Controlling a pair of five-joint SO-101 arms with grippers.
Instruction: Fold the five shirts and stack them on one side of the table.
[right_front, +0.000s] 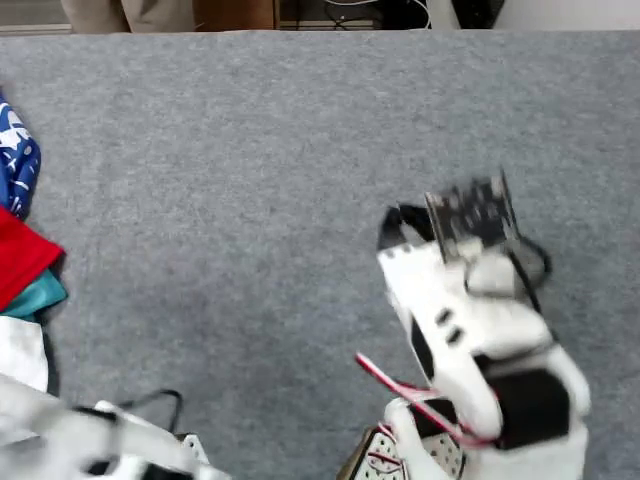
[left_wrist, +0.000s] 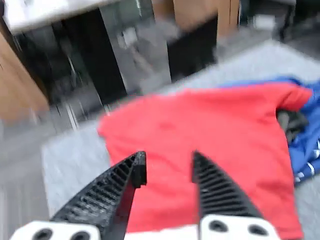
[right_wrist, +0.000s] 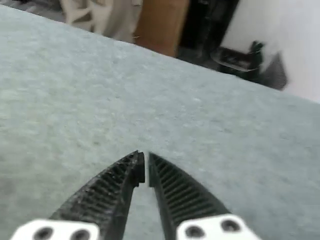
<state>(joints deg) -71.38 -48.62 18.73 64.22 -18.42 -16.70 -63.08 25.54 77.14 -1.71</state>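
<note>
The left gripper (left_wrist: 169, 167) hung with its jaws moderately apart well above the red shirt (left_wrist: 220, 145), which lay in the heap at the table's (right_front: 250, 150) left edge with a blue shirt (left_wrist: 305, 145) beside it. The right gripper (right_wrist: 146, 167) sat all but closed on nothing over bare table near the middle. The step looked to be picking up the red shirt, best done by pinching only its top layer near a hem, then drawing it clear to the open middle for spreading.
</note>
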